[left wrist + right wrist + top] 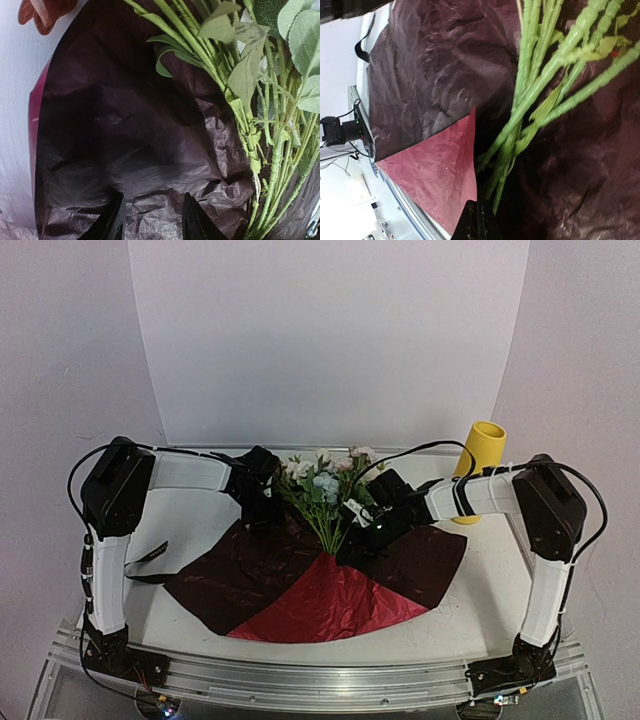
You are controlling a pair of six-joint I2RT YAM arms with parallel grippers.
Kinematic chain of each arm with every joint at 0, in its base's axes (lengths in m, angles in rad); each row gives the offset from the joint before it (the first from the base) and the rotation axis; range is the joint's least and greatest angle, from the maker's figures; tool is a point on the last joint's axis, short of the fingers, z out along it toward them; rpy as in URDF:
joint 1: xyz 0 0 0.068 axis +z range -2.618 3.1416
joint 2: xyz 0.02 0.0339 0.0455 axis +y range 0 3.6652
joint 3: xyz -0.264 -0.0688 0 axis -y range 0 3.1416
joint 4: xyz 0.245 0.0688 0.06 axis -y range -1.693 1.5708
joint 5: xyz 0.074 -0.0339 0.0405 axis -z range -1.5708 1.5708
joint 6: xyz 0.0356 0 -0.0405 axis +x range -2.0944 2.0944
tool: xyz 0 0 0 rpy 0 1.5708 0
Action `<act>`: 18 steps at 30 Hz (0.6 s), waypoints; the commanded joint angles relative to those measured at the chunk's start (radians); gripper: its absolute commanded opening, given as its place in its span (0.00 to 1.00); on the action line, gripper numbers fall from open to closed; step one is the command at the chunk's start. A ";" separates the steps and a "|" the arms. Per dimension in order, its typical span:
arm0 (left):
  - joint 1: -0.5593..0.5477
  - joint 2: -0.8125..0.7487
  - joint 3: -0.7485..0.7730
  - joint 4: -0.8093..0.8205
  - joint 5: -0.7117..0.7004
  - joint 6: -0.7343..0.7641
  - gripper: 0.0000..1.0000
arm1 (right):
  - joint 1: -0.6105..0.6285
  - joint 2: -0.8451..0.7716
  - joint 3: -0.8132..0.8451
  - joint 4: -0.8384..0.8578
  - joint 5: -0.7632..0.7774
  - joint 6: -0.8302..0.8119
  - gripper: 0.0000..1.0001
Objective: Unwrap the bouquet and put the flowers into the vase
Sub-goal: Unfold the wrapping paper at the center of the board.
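**White table: a hold on the wrap's red flap**

The dark red wrap lies open, its front folded up red side showing, with the flowers on it, stems meeting at its middle. The vase stands upright off the wrap's far right corner. The right gripper, reaching low over the wrap, is closed on the red flap beside the stems. The left gripper hovers over the wrap's left half, fingers parted and empty.

Both arms inward; left gripper jaws apart; right gripper jaws together
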 commanded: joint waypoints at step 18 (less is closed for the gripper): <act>0.000 -0.050 0.017 0.000 0.012 0.008 0.40 | 0.025 -0.473 -0.211 -0.052 -0.166 0.051 0.04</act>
